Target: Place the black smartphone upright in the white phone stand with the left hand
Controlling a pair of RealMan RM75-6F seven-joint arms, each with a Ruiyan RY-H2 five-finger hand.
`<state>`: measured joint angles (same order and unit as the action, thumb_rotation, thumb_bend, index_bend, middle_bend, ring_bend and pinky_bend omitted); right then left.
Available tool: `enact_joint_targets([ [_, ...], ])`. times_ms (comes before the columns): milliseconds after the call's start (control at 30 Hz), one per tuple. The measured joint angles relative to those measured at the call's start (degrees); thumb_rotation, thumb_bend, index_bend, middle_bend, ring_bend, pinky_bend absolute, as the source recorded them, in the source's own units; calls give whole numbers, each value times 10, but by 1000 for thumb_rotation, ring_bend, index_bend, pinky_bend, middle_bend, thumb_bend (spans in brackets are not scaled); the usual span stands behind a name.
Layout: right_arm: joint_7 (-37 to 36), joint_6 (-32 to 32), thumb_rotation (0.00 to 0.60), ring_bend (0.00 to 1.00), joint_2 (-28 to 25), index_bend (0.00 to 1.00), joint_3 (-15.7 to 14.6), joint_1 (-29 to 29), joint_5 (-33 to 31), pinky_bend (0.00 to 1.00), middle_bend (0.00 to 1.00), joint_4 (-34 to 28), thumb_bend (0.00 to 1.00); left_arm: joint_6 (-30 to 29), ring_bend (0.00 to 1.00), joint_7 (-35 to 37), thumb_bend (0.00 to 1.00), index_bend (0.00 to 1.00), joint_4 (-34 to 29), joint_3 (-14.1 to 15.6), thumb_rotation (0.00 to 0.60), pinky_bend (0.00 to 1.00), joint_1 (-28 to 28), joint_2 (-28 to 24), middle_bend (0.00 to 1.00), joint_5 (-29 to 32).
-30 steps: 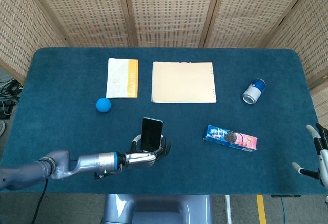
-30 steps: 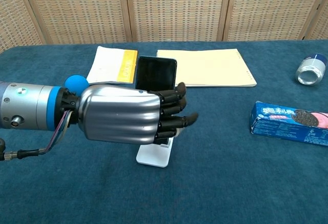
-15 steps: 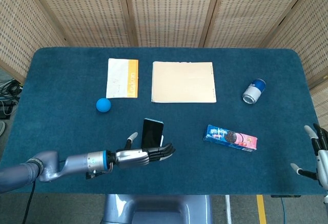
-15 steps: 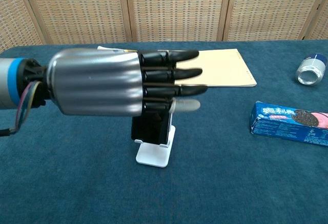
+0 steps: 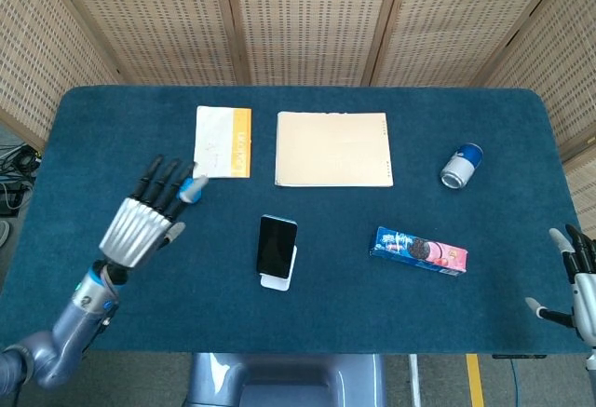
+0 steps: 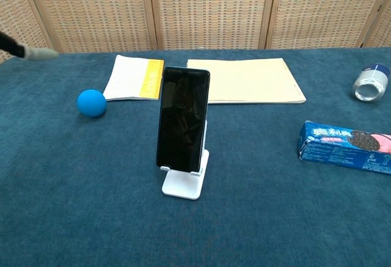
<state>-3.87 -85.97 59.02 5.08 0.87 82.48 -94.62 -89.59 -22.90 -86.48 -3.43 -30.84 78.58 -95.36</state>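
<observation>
Lab-style test setup, blue-clothed table, woven screen panels behind

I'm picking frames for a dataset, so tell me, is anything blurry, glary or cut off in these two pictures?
Head view: even light, sharp; the left hand covers part of the blue ball, and the right hand is cropped at the edge. Chest view: the black smartphone shows faint reflections on its screen; only blurred left fingers enter at the top left corner.

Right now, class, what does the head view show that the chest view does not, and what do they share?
Only the head view shows the open left hand whole, raised left of the stand, and the right hand at the table edge. Only the chest view shows the black smartphone plainly upright in the white phone stand. Both show the blue ball.
</observation>
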Motion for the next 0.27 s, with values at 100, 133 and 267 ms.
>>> enact_joint_targets([
  [100,4,-2,600,0,1,52,0,0,0,0,0,-2,0,-17,0,81,0,0,-34,9,600,0,63,-14,0,69],
  [133,4,-3,600,0,1,53,0,-1,0,0,0,-2,0,-20,0,105,0,0,-48,17,600,0,88,-24,0,93],
  [267,9,-4,600,0,3,54,0,-1,0,0,0,-2,0,-24,0,163,0,0,-71,49,600,0,148,-56,0,126],
])
